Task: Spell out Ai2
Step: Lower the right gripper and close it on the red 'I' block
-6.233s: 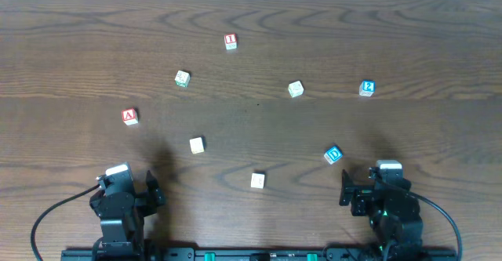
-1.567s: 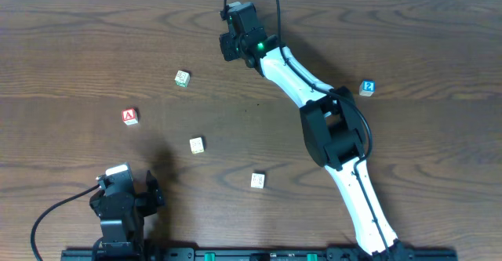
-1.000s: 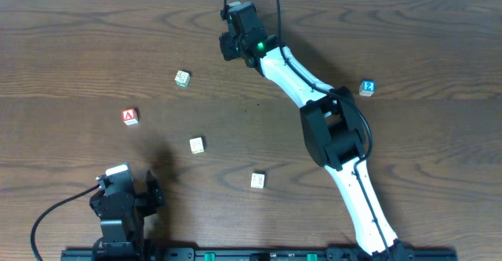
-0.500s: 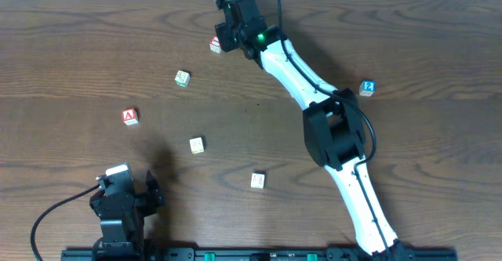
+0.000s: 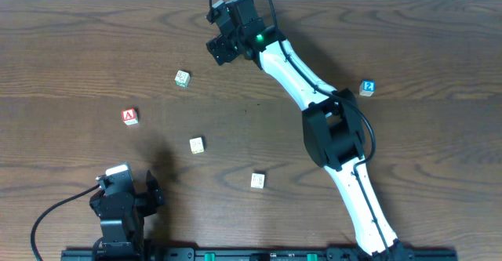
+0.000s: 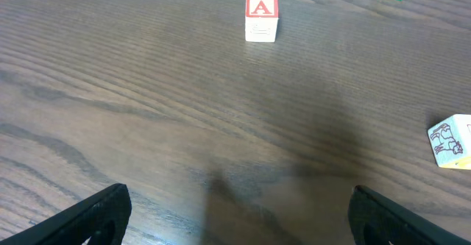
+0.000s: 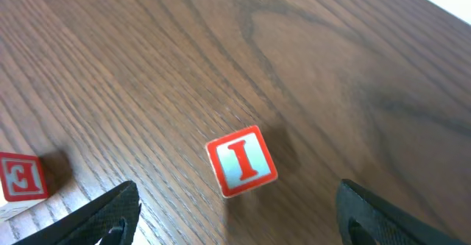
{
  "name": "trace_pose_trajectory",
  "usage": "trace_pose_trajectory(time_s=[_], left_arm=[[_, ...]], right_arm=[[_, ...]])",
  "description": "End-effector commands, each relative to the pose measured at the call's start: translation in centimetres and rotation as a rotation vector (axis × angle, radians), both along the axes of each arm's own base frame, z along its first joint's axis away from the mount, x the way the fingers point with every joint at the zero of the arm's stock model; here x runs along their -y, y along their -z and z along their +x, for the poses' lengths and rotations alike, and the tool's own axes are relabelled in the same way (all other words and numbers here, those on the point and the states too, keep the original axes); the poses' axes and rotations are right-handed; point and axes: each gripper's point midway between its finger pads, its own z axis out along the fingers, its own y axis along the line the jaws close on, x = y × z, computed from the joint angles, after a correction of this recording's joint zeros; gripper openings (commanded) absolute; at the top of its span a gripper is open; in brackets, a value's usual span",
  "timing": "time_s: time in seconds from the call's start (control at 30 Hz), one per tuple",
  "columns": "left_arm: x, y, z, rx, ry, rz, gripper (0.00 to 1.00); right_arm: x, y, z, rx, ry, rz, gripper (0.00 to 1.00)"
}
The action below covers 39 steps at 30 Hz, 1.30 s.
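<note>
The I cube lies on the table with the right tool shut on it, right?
No. The I cube lies on the table, but the right tool is open, fingers clear of it, as the right wrist view shows.

The right claw is spreading its jaws wide; a second ago they were standing much narrower. The red I cube is now lying loose on the table between those jaws, touching neither and turned askew. The arm, folded at its base six seconds ago, is stretching far across the table. The claw is swinging slightly to its left, covering the cube from above.
</note>
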Motion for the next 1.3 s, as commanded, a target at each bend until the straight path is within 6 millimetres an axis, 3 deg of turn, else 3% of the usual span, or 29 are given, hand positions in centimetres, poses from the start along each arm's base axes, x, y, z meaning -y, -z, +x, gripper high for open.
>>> trace_pose_trajectory(time_s=[0.0,0.53,0.73,0.77,0.8,0.83,1.27], left_arm=[[-0.2,0.9,-0.4,-0.032,0.0,0.013,0.95],[-0.1,0.9,-0.4,-0.032,0.0,0.012,0.95],[-0.2,0.9,-0.4,-0.032,0.0,0.013,0.95],[-0.1,0.9,-0.4,-0.032,0.0,0.012,0.95],[-0.1,0.9,-0.4,-0.032,0.0,0.012,0.95],[-0.1,0.9,-0.4,-0.032,0.0,0.012,0.95],[-0.1,0.9,-0.4,-0.032,0.0,0.012,0.95]], right_arm=[[-1.5,1.8,-0.8,-0.007,-0.057,-0.007,0.85],[-1.4,4.3,-0.1,0.002,-0.039,-0.024,0.8],[-1.0,4.0,0.6,0.03,-0.015,-0.031,0.64],[-0.9,4.0,0.6,0.029,-0.015,-0.031,0.56],[-0.9,4.0,0.7,0.029,-0.014,-0.031,0.4],[-0.9,4.0,0.7,0.029,-0.013,-0.031,0.34],[-0.6,4.0,0.8,0.017,0.008,-0.023,0.28]])
